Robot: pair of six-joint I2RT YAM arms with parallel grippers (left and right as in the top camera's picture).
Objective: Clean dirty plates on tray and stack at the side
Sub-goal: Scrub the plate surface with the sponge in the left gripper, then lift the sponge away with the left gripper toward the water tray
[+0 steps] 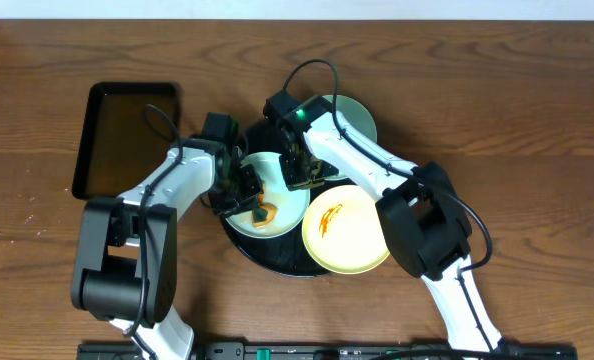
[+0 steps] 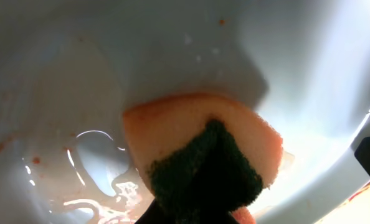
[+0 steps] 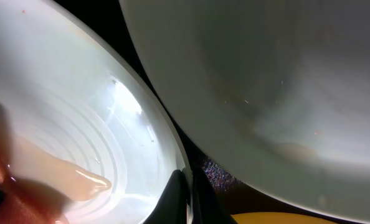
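Three plates lie on the round black tray (image 1: 277,262). The middle mint-blue plate (image 1: 289,208) has orange sauce and wet streaks (image 2: 98,205). My left gripper (image 1: 239,190) is shut on an orange sponge with a green scouring side (image 2: 203,155) and presses it on this plate (image 2: 172,43). My right gripper (image 1: 302,170) is shut on this plate's right rim (image 3: 182,180). A second mint-blue plate (image 1: 357,118) sits at the back right and also shows in the right wrist view (image 3: 266,81). The pale yellow plate (image 1: 349,232) at the front right has an orange smear.
A smaller rectangular black tray (image 1: 127,135) lies on the wooden table at the left. Both arms reach in over the round tray from the front. A yellow edge (image 3: 284,218) shows at the bottom of the right wrist view.
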